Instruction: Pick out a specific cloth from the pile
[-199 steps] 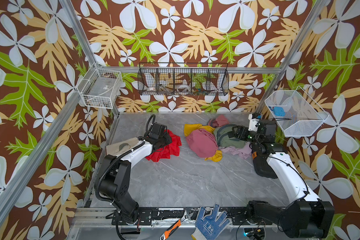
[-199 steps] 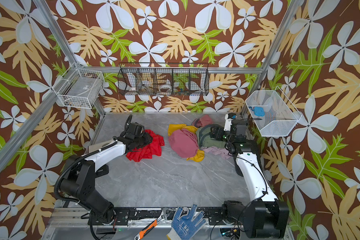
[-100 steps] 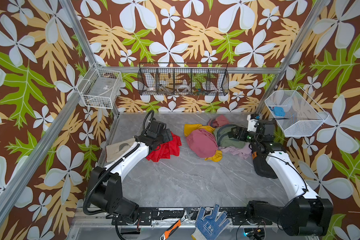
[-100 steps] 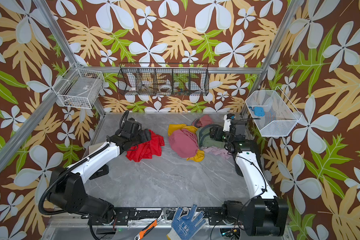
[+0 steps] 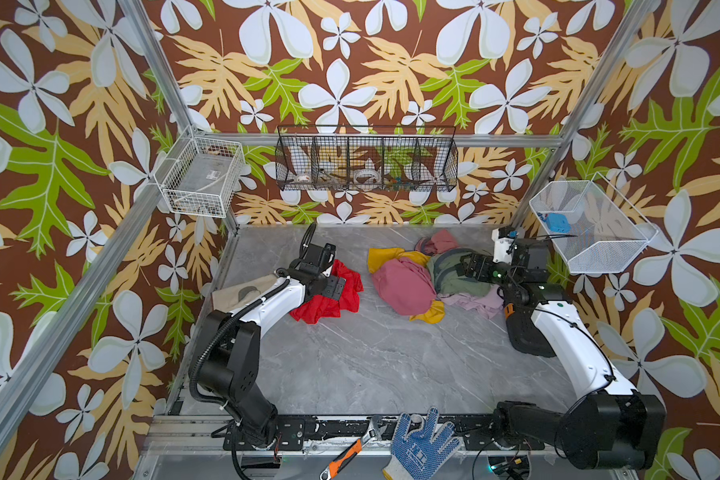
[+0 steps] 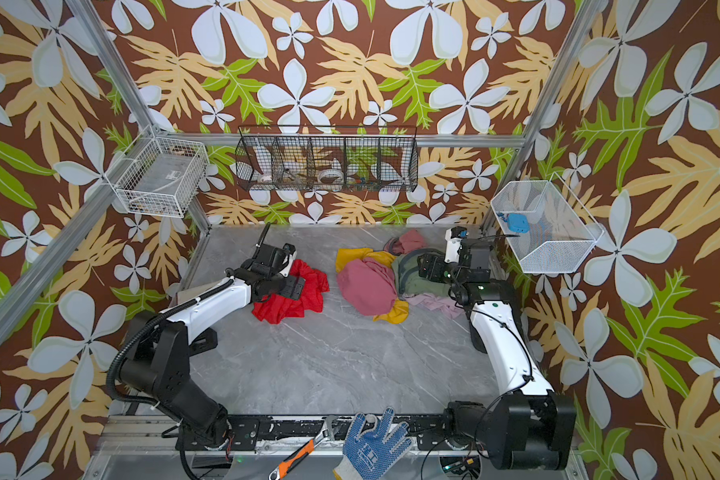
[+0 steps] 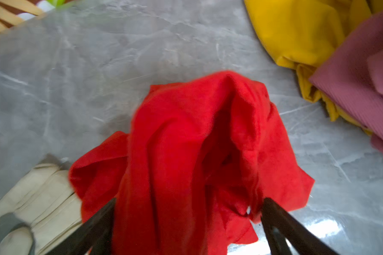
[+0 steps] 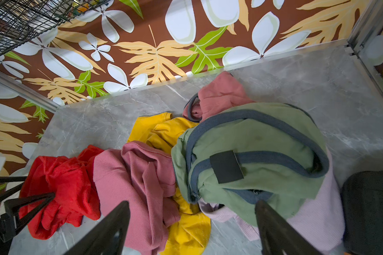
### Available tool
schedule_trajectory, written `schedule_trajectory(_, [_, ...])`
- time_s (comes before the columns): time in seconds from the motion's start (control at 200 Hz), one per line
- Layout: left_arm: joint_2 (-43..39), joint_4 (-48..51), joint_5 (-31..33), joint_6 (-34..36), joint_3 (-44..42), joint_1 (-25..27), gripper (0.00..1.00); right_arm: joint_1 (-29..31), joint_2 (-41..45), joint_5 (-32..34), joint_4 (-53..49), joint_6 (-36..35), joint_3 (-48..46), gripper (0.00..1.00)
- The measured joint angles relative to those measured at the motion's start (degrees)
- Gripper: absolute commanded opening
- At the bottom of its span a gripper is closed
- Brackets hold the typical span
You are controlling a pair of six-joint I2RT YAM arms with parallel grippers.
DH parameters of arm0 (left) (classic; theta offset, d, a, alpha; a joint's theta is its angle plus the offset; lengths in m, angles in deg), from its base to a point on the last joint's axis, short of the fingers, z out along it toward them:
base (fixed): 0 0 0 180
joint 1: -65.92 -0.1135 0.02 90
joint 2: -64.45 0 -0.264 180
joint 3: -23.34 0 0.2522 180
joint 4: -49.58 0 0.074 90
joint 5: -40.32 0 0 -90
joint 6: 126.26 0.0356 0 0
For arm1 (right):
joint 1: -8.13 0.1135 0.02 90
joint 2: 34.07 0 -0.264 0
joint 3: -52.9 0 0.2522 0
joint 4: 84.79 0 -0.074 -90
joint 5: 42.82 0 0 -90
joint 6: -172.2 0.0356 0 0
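Lying clear of pile (image 5: 412,278), red cloth (image 5: 321,309) nr beige fabric (image 5: 229,295)

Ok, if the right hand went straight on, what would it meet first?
Probably the olive green cloth with grey-blue trim, lying just ahead of the right hand, though depth is unclear.

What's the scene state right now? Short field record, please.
target: bright red thin cloth, crumpled on the grey marble-pattern tabletop, separate from the pile
pile: heap of soft cloths, dusty pink, mustard yellow, green, pale lilac
left end effector: open, jaws either side of the red cloth, not clamping it
right end effector: open, over the olive green cloth, contact unclear
task status: red cloth lies clear of the pile
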Motion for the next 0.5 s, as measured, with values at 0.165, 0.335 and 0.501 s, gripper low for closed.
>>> schedule_trajectory(0.165, [3.87, 0.46, -7.23, 4.55, 2.32, -0.68, 1.00, 0.00, -0.02, -0.13, -0.66, -0.52, 0.50, 0.88])
schedule_trajectory(0.335, [10.14, 1.66, -6.03, 5.46, 5.20, -0.90, 0.87, 0.00, -0.55, -0.13, -1.22, -0.57, 1.29, 0.88])
schedule_trajectory(0.501, [13.77, 2.14, 0.81, 2.54, 6.16, -1.09, 0.92, 0.00, -0.55, -0.09, -1.95, -0.57, 1.49, 0.88])
